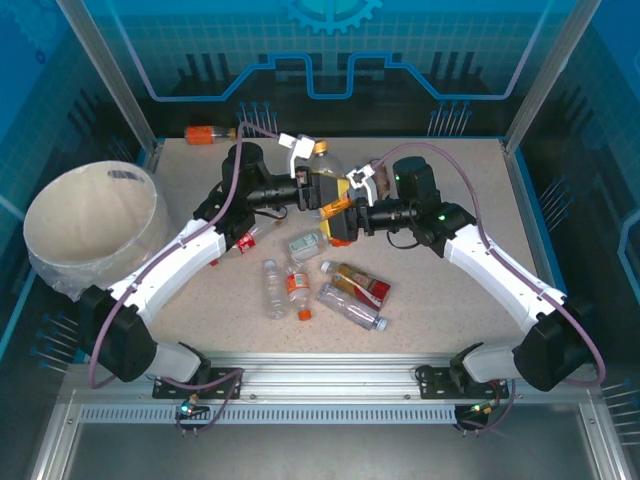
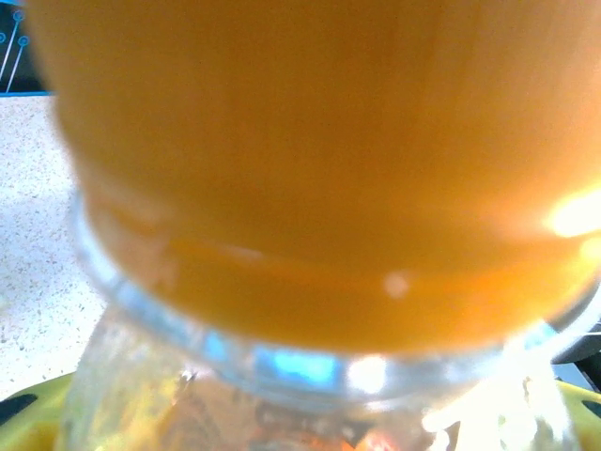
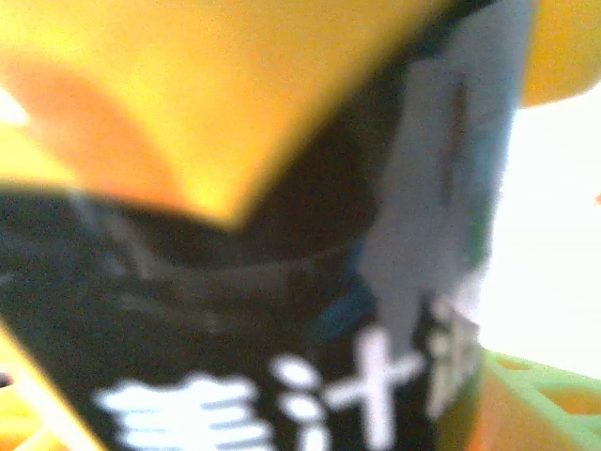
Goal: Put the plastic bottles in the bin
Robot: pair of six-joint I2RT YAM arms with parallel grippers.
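Top view overhead, facing down at table (image 1: 450,300); wrist views point-blank on bottles (image 2: 319,169).

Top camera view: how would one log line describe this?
left pincer: at orange-filled clear plastic bottle, grip unclear | right pincer: at black-labelled bottle, grip unclear | round cream-white bin: no bottles seen inside

Left arm (image 1: 180,255): base at near left, long link running far and right to an elbow at far centre, forearm then turned right. Left gripper (image 1: 316,188) points right, over table centre.

Right arm (image 1: 500,270): base at near right, link running far and left to its elbow, forearm turned left. Right gripper (image 1: 340,215) points left, just nearer than the left one. The two heads meet almost nose to nose.

Left wrist view: yellow-green fingertips (image 2: 19,409) at both lower corners, wide apart. Right wrist view: one green finger (image 3: 549,390) low right. Grip of either gripper not readable.
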